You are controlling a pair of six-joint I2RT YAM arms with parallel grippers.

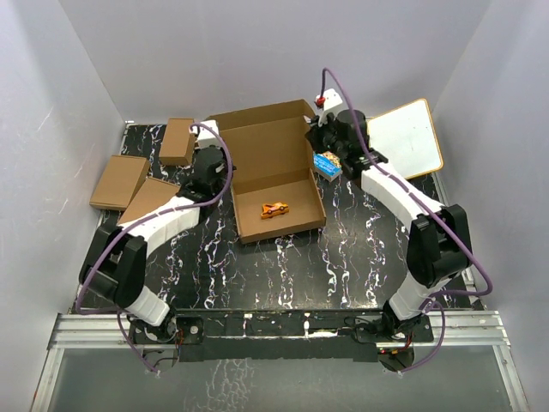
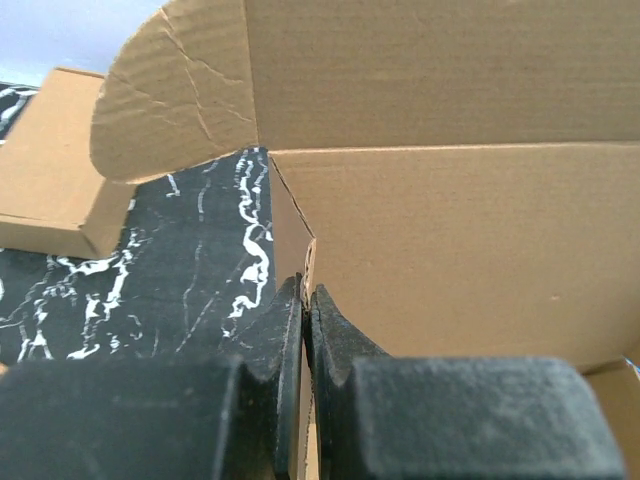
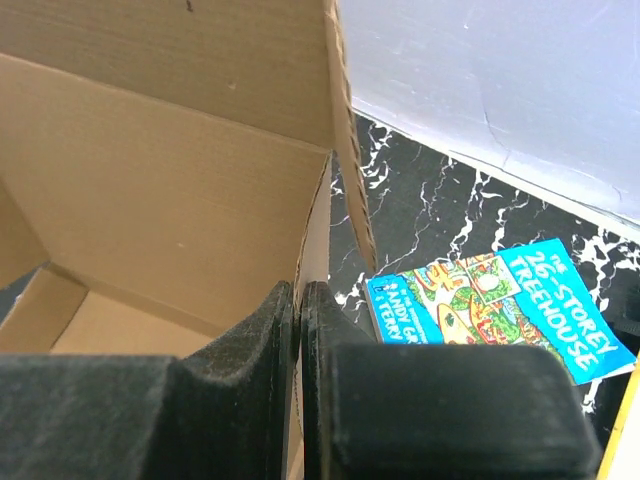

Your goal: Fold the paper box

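Note:
The paper box (image 1: 266, 142) stands open at the middle back of the table, its lid raised toward the back wall and its tray walls up. A small orange toy car (image 1: 274, 209) lies inside the tray. My left gripper (image 1: 225, 172) is at the raised lid's left side flap; the left wrist view shows this gripper (image 2: 306, 290) shut on the thin edge of that cardboard flap (image 2: 450, 240). My right gripper (image 1: 319, 142) is at the lid's right side flap, and the right wrist view shows it (image 3: 297, 288) pinching that flap's edge (image 3: 150, 190).
Three smaller folded brown boxes (image 1: 178, 140) (image 1: 118, 181) (image 1: 147, 199) lie at the left; one (image 2: 50, 160) shows in the left wrist view. A blue book (image 1: 328, 164) (image 3: 500, 300) lies just right of the box. A white board (image 1: 407, 137) leans at the back right.

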